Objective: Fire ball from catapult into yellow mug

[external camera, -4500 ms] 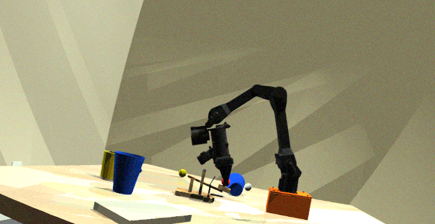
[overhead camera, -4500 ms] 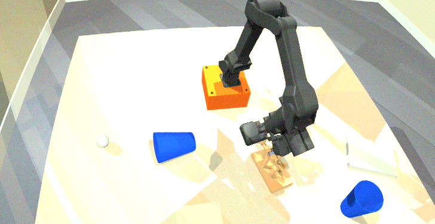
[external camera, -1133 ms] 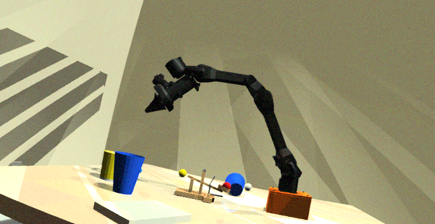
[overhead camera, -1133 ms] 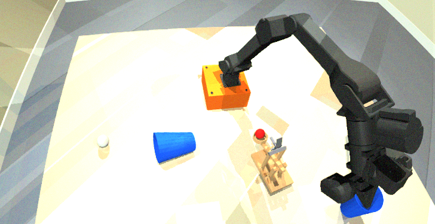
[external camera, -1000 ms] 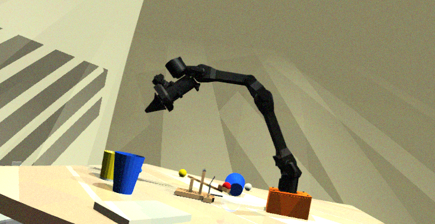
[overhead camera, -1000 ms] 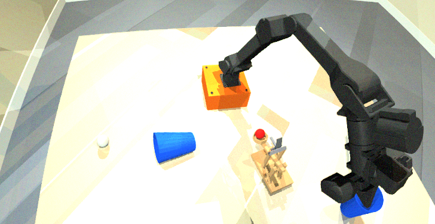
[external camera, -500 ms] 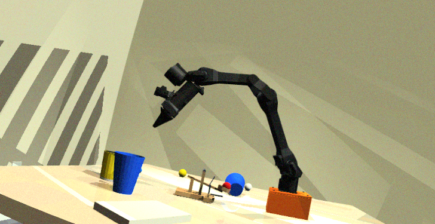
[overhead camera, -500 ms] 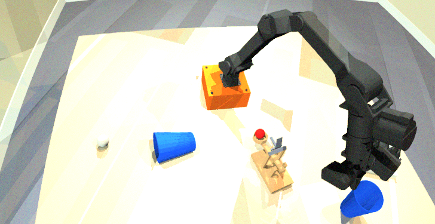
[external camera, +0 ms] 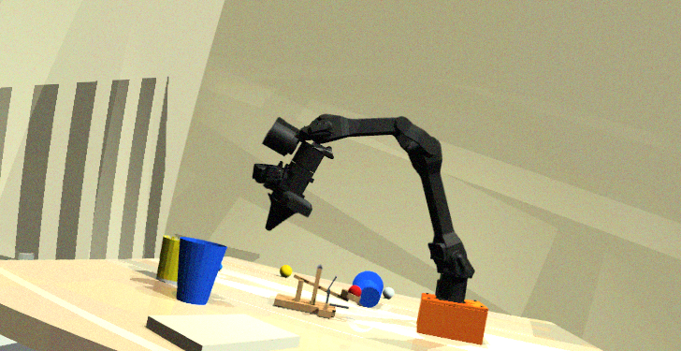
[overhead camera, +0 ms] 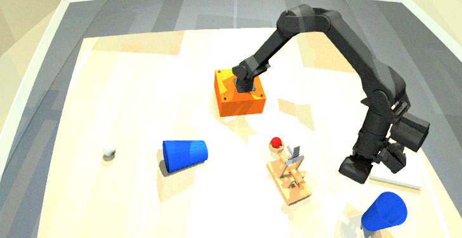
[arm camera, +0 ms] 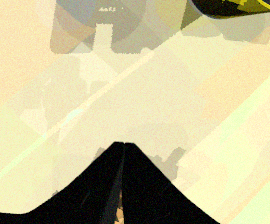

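The catapult (overhead camera: 299, 195) (external camera: 295, 302) stands on the table in front of the arm's base. The red ball (overhead camera: 276, 141) (external camera: 354, 290) sits in the cup of its throwing arm, on the base side. The yellow mug (external camera: 167, 262) stands upright in the exterior view, partly behind a blue cup; a dark, yellow-streaked part of it shows at the wrist view's top right edge. It is not visible in the top view. My gripper (external camera: 268, 227) (arm camera: 123, 151) is shut and empty, fingertips together, high above the table. In the top view its fingertips are hidden.
A blue cup (overhead camera: 384, 212) (external camera: 199, 271) stands near the mug. Another blue cup (overhead camera: 185, 155) (external camera: 368, 284) lies on its side. A white ball (overhead camera: 109, 148) (external camera: 388, 292), a yellow ball (external camera: 285, 270) and a pale slab (overhead camera: 396, 176) (external camera: 238, 331) are also on the table.
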{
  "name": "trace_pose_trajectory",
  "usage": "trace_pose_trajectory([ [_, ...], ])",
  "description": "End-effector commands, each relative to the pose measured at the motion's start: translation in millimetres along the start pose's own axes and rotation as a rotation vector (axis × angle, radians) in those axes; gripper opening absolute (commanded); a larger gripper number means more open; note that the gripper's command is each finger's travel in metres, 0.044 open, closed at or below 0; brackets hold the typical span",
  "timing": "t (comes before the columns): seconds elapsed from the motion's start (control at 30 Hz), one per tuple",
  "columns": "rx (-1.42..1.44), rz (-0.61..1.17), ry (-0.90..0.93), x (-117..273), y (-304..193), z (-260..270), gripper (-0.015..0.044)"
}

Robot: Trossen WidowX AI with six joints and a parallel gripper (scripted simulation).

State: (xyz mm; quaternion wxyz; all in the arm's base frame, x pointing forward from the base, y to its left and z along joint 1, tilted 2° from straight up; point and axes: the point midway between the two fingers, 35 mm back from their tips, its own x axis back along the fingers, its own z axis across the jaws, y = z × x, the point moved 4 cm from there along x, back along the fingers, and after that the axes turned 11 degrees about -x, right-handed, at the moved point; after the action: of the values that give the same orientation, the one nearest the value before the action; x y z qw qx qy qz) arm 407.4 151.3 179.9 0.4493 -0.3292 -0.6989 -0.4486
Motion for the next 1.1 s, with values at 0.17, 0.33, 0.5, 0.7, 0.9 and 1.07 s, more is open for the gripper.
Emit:
trace_pose_trajectory([
  [0.17, 0.229, 0.163, -0.058, -8, -43, 25, 0.0000],
  [0.33, 0.362, 0.249, -0.087, -10, -66, 36, 0.0000],
  [0.5, 0.499, 0.334, -0.116, -10, -90, 44, 0.0000],
  [0.7, 0.667, 0.435, -0.150, -8, -117, 52, 0.0000],
  [0.9, 0.840, 0.536, -0.183, -4, -142, 57, 0.0000],
  [1.07, 0.986, 0.621, -0.210, 0, -163, 59, 0.0000],
])
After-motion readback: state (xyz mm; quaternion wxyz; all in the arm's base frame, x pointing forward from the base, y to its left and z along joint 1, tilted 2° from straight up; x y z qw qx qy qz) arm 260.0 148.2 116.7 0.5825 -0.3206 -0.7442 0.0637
